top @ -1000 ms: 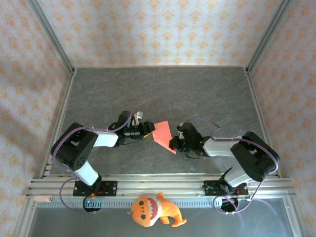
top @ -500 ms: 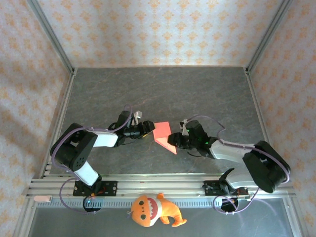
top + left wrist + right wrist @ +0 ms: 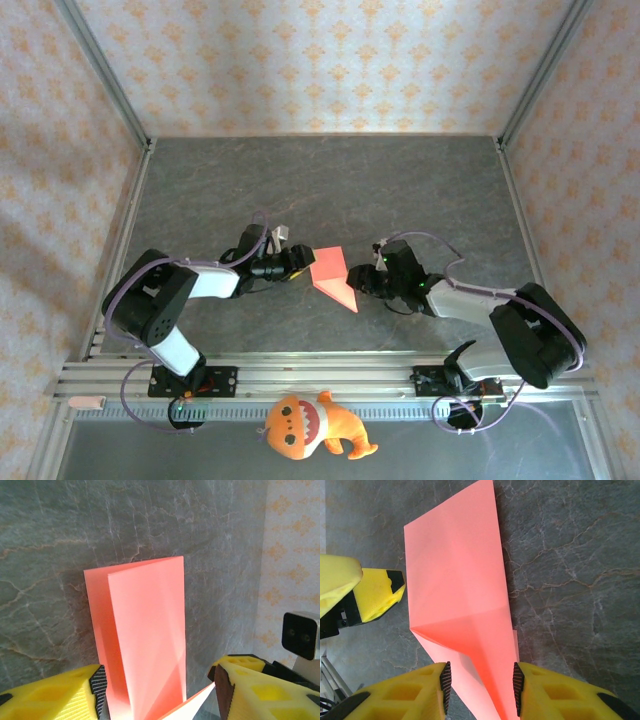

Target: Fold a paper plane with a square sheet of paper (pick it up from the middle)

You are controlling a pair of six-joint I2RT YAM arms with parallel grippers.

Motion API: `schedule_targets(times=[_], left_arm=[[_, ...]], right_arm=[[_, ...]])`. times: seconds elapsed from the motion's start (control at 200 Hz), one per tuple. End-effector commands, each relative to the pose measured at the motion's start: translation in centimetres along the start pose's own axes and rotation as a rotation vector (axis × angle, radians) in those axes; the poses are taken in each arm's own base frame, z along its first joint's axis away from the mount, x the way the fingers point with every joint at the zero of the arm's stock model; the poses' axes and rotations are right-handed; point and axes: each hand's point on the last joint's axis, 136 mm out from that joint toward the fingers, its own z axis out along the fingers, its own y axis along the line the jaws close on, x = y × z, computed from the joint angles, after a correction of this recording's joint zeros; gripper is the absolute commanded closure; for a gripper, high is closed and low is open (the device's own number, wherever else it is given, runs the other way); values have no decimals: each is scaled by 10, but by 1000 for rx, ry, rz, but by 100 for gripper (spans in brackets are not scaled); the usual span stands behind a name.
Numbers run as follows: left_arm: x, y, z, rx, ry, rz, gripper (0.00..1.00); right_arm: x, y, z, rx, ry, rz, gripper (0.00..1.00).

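The square sheet of paper (image 3: 331, 274) lies on the dark table as a red-pink folded dart, its point toward the near right. My left gripper (image 3: 300, 262) stands open at its wide end. In the left wrist view the paper (image 3: 145, 630) runs between the left gripper's (image 3: 157, 690) spread pads, and a raised flap reaches toward the right pad (image 3: 223, 690). My right gripper (image 3: 362, 283) is open at the pointed end. In the right wrist view the paper (image 3: 455, 575) narrows between the right gripper's (image 3: 480, 685) pads, with a gap at the left pad (image 3: 445, 680).
An orange plush toy (image 3: 312, 425) lies in front of the aluminium rail (image 3: 320, 375) at the near edge. Patterned walls and metal posts (image 3: 105, 75) close in the table on three sides. The left gripper's yellow fingers (image 3: 375, 597) stand close to the paper's left edge.
My right gripper has gone from shut on the paper's pointed end to open, and its arm has swung a little to the right. The paper and left arm have hardly moved.
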Motion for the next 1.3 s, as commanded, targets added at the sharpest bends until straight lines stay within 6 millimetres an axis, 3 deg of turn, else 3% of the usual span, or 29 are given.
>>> schedule_targets(times=[0.0, 0.545, 0.806, 1.106, 1.296], left_arm=[[0, -13, 8, 45, 21, 15, 41], [2, -28, 21, 94, 49, 29, 52], [0, -46, 21, 157, 58, 40, 57], [-1, -45, 29, 158, 83, 29, 57], [-3, -41, 31, 129, 77, 19, 73]], right_arm=[[-13, 5, -6, 2, -48, -22, 60], [-7, -3, -11, 13, -55, -13, 60], [-14, -11, -21, 73, -101, -48, 60], [-21, -8, -31, 70, -157, -85, 60], [-21, -10, -37, 78, -181, -134, 61]])
